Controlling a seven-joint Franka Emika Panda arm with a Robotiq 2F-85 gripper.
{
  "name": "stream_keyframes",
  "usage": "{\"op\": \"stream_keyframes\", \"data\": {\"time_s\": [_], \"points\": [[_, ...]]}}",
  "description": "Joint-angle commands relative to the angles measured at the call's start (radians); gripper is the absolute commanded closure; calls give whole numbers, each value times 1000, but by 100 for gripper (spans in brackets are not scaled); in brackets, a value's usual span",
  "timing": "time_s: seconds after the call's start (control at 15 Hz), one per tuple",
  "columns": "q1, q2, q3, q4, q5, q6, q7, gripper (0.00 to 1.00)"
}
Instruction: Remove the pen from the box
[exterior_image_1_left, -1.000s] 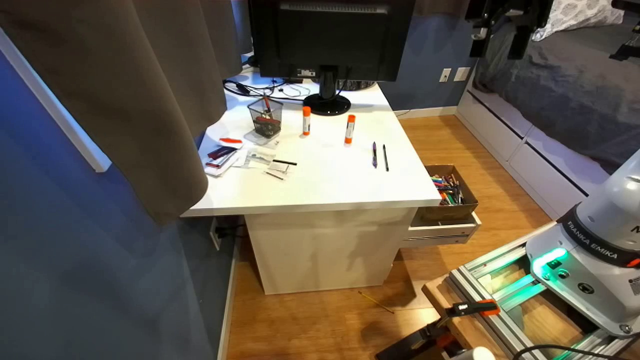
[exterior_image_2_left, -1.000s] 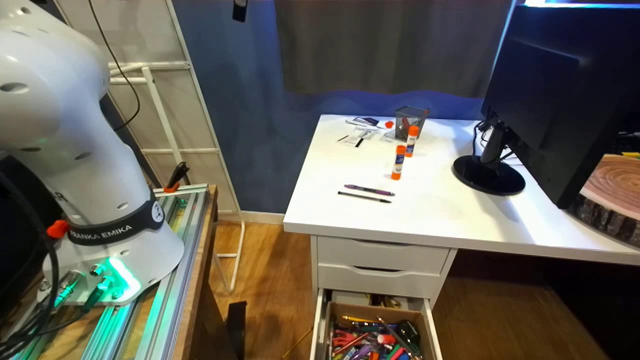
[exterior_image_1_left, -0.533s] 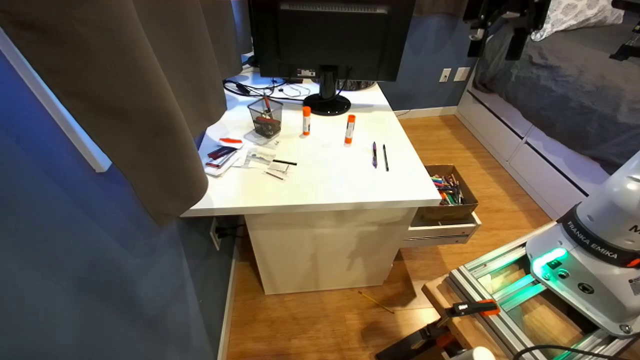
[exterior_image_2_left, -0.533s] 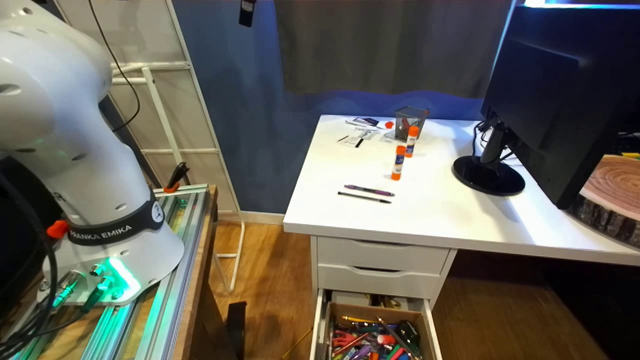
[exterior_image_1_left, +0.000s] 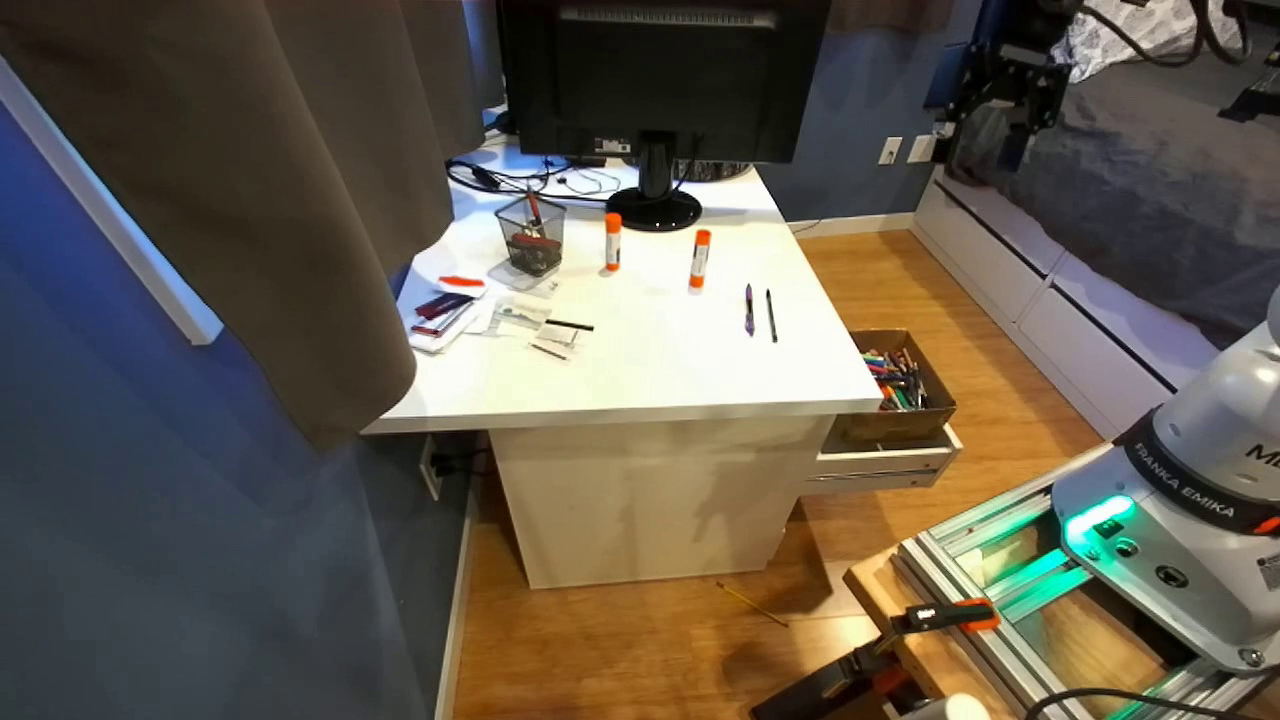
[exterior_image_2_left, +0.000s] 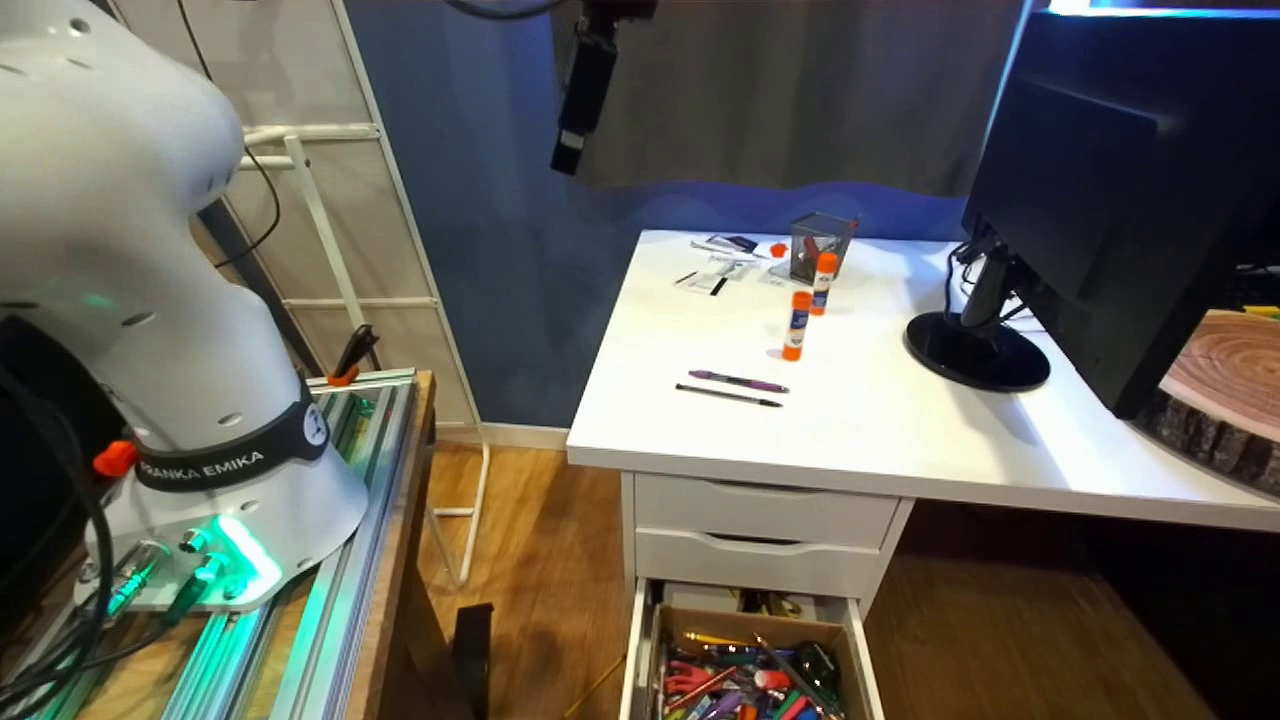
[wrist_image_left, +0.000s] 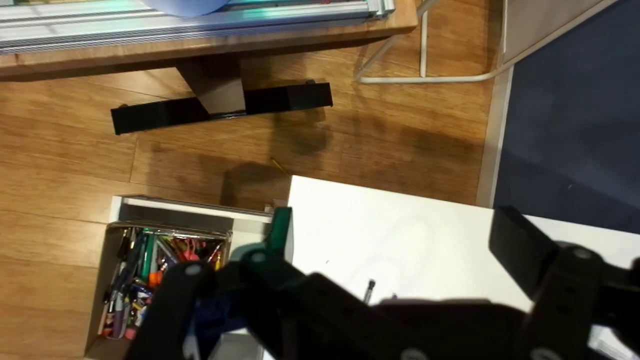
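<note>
The box (exterior_image_1_left: 890, 428) is brown, sits in an open white drawer below the desk, and holds several pens and markers. It also shows in an exterior view (exterior_image_2_left: 755, 626) and the wrist view (wrist_image_left: 98, 300). A slim dark stick-like pen (exterior_image_2_left: 785, 665) lies slanted on top of its contents. Another slim black pen (exterior_image_2_left: 728, 396) lies on the desk beside a purple pen (exterior_image_2_left: 740, 381); its tip shows in the wrist view (wrist_image_left: 369, 292). My gripper (wrist_image_left: 400, 240) is open and empty, in the air well above the desk. It shows in both exterior views (exterior_image_1_left: 980, 150) (exterior_image_2_left: 570, 150).
On the white desk (exterior_image_1_left: 660, 380) stand two orange-capped glue sticks (exterior_image_1_left: 613, 242) (exterior_image_1_left: 700, 259), a mesh cup (exterior_image_1_left: 532, 238) and a monitor (exterior_image_1_left: 660, 80). Papers and cards (exterior_image_1_left: 445, 315) lie near the curtain (exterior_image_1_left: 330, 200). The desk's edge overhangs part of the drawer.
My gripper has come down and moved towards the desk, tilting as it goes, mostly in the last half second. The pens, box and drawer have not moved.
</note>
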Motion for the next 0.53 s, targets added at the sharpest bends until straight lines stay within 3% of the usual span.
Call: {"op": "stream_keyframes", "data": {"time_s": [0.0,0.47], "points": [[-47,119,-66,-13,-72,78,-80,0],[-105,419,-145,11,-191,330,-118,0]]}}
